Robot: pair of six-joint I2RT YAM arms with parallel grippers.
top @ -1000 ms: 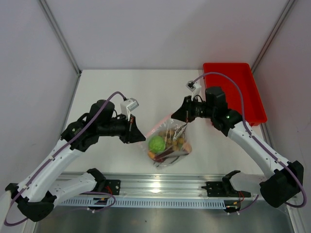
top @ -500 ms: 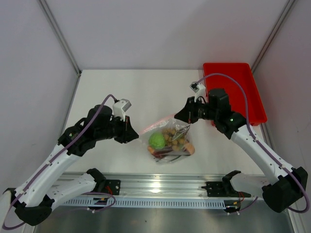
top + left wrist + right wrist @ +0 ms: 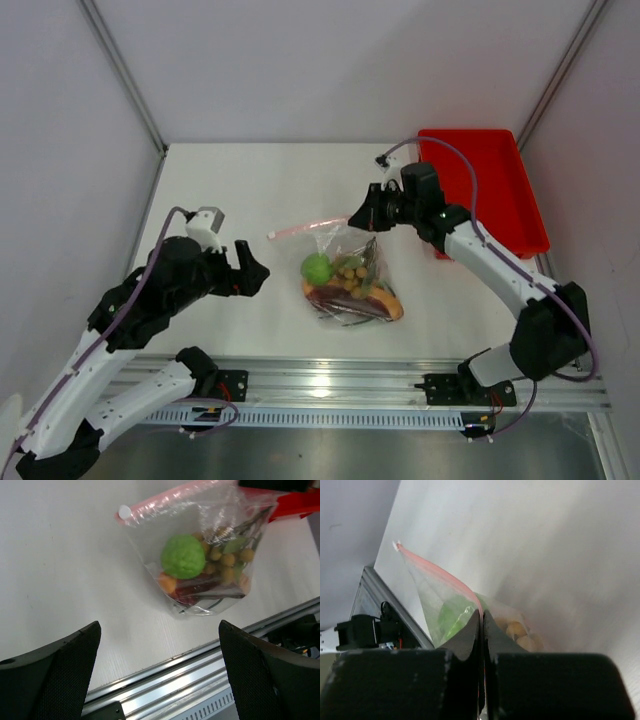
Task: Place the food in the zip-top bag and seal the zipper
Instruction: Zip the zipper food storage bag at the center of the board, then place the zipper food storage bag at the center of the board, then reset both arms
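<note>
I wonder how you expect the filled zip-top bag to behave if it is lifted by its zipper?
Probably floppy: the zip-top bag is thin, wrinkled clear film. Likely bottom-heavy, since the small green round fruit and other food bunch opposite the zipper. Pinched at one end of that strip by the right end effector, it may sag and swing.

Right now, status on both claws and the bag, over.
Left claw open, empty. Right claw shut on thin pinkish-red zipper strip. Clear plastic bag holds food. Nothing blocking.
</note>
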